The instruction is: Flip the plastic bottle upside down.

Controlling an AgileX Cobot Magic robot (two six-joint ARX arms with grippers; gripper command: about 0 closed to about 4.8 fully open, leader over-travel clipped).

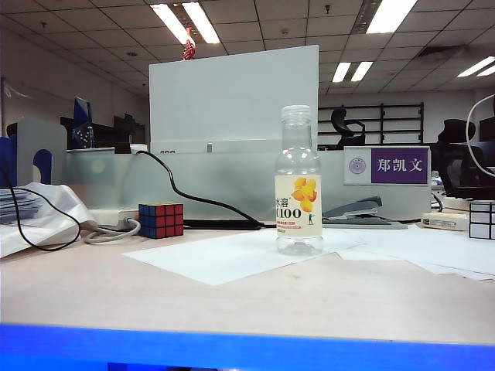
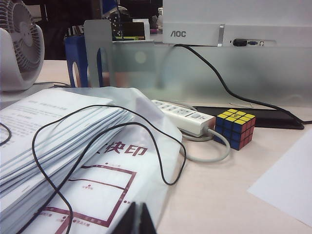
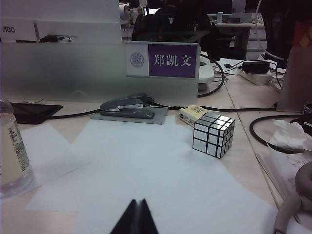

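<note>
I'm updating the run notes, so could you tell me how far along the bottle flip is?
Nothing done: the bottle stands upright, cap up, on white paper. Nothing in hand: left gripper and right gripper are shut, empty, away from it. Grasping and flipping remain.

- The plastic bottle point(image 1: 298, 182) is seen as clear, glossy plastic with a matt cream label.
- Matt white paper sheets point(image 1: 232, 255) are laid on the smooth, pale wood-look table point(image 1: 232, 305).
- A mirrored cube point(image 3: 213, 134) is finished in shiny silver.
</note>
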